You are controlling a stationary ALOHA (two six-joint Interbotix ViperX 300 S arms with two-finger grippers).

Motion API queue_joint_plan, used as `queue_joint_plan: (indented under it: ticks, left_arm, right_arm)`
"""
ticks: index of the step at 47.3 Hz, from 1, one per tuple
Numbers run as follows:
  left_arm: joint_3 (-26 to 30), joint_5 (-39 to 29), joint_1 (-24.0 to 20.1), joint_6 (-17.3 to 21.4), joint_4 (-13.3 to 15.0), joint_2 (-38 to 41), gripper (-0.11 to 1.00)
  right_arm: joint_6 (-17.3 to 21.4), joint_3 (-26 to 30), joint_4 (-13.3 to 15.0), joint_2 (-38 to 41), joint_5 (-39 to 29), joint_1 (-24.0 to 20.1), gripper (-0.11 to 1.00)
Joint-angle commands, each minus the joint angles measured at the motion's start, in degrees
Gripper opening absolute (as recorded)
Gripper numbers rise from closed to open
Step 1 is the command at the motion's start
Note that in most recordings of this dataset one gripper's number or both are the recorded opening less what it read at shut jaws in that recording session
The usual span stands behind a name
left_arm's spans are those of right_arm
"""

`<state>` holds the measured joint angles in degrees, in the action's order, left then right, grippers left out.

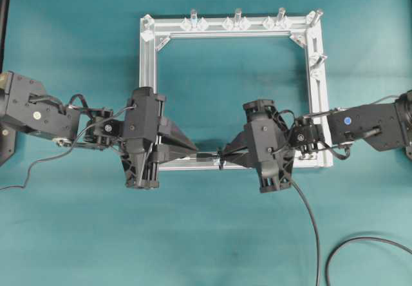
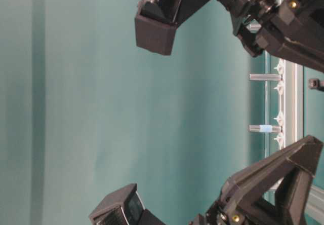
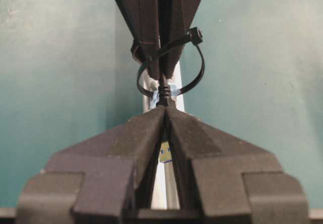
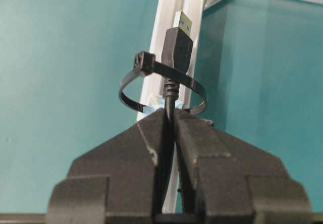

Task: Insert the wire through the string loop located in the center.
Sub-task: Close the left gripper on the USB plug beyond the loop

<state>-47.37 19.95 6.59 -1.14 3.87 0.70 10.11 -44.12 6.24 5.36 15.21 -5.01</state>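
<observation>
The long thin black cable with its small black plug and metallic tip (image 4: 176,47) had its plug end poked through the tiny black cord loop (image 4: 162,90), which was wrapped round the near bar of the square silver aluminium frame (image 1: 149,73) beside a pale-blue mark. In the right wrist view the plug stood clear beyond the loop, with the ribbed strain relief sitting right at the ring.

The right end effector (image 4: 171,117) was pinched narrow on the cable just behind the strain relief. The left end effector (image 3: 164,110) faced it from the other side of the loop, its tips nearly together at the plug end; whether it gripped the plug or had just let go, I could not tell.

The cable looked light and limp along its length, so it would likely droop and slide back out if released. The plug body seemed the only stiff part and the best place to take hold, by its flat sides; the thin loop looked springy and easy to push aside.

No containers were in view; the frame lay on the teal counter (image 1: 77,221), with slack cable curling off at lower right
</observation>
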Motion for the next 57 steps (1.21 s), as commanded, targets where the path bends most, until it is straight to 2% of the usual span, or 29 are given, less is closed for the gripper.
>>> queue_joint_plan:
  ticks: [1, 6, 10, 19, 22, 40, 57]
  left_arm:
    - [1.05, 0.26, 0.26, 0.09, -0.09, -0.62, 0.2]
    - [1.23, -0.26, 0.35, 0.09, -0.09, -0.44, 0.25]
    - [1.23, -0.97, 0.53, 0.09, -0.09, -0.35, 0.34]
    - [1.85, -3.69, 1.14, 0.18, -0.09, -0.35, 0.79]
    - [2.2, -4.48, 1.14, 0.18, -0.09, -0.35, 0.87]
    - [3.87, -5.36, 1.14, 0.26, -0.09, 1.49, 0.88]
    - [5.98, -5.27, 1.05, 0.26, -0.09, 6.5, 0.88]
  right_arm:
    - [0.0, 0.97, 0.09, -0.79, 0.62, 0.0, 0.07]
    - [0.0, 0.88, 0.09, -0.79, 0.62, 0.09, 0.07]
    - [0.0, 0.97, 0.09, -0.79, 0.62, 0.09, 0.07]
    - [0.0, 0.88, 0.09, -0.79, 0.62, 0.09, 0.07]
    - [0.0, 0.79, 0.09, -0.79, 0.62, 0.0, 0.07]
    - [0.0, 0.88, 0.09, -0.79, 0.62, 0.35, 0.07]
    - [0.0, 0.79, 0.09, -0.79, 0.88, 0.44, 0.07]
